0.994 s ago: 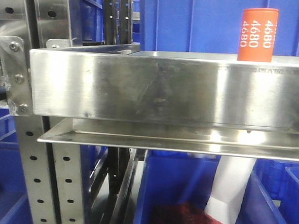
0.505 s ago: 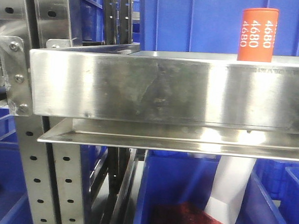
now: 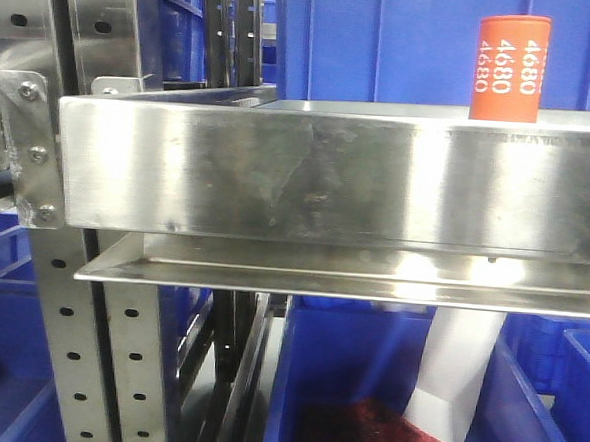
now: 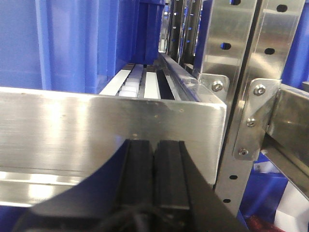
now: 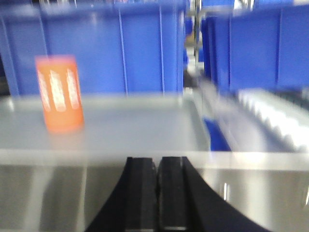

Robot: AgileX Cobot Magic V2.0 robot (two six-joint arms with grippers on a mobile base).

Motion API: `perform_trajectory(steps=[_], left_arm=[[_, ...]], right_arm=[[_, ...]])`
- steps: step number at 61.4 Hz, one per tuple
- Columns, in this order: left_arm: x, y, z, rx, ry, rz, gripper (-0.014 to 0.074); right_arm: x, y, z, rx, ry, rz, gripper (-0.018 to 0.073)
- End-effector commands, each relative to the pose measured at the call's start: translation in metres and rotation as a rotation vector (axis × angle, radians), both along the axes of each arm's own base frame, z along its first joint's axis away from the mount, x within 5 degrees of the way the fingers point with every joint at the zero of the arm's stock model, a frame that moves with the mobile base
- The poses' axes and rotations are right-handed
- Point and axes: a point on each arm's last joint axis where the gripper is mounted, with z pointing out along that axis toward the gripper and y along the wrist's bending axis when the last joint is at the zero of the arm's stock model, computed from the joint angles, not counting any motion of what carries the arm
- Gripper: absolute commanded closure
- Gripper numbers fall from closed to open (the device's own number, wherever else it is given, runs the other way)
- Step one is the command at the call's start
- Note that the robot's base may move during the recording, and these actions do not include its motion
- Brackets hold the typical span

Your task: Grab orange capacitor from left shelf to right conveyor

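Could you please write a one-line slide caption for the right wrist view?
Right gripper, shut, faces the steel shelf where the orange capacitor stands upright.

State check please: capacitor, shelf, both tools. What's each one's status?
orange capacitor: upright on the shelf, not gripped.
left shelf: holding the capacitor.
left tool: shut, empty.
right tool: shut, empty, clear of the capacitor.

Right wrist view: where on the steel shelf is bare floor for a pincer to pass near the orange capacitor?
Bare: the shelf floor from the orange capacitor rightward to the shelf's right wall, between front lip and blue bins behind. Crowded: only around the capacitor, at the far left.
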Motion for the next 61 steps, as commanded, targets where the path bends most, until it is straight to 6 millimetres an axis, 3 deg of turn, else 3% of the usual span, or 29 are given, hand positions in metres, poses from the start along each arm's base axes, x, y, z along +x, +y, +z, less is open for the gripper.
perform_trajectory(steps=[1,12,18,26,37,48,61], left_arm=[[-0.002,0.0,0.011,-0.01,-0.113,-0.001,0.0701],[-0.002,0.0,0.011,-0.01,-0.113,-0.001,0.0701],[-0.002,0.0,0.011,-0.01,-0.113,-0.001,0.0701],[-0.002,0.0,0.011,-0.01,-0.113,-0.001,0.0701],[-0.002,0.0,0.011,-0.01,-0.113,-0.001,0.0701],[-0.002,0.0,0.011,-0.01,-0.113,-0.001,0.0701],[-0.002,0.0,0.011,-0.01,-0.113,-0.001,0.0701]], right_arm=[[-0.013,0.0,0.048,-0.003,-0.144,-0.002,0.0501],[-0.009,0.0,0.096,-0.004,-0.07,0.009,0.0452],[0.002,0.002,0.118,-0.003,-0.046,0.038,0.0312],[0.024,0.008,0.131,-0.005,0.015,0.101,0.0109],[0.063,0.027,0.131,-0.021,0.138,0.225,-0.0072],[0.103,0.051,0.116,-0.04,0.217,0.314,-0.0075],[0.142,0.064,0.099,-0.042,0.228,0.315,-0.0075]])
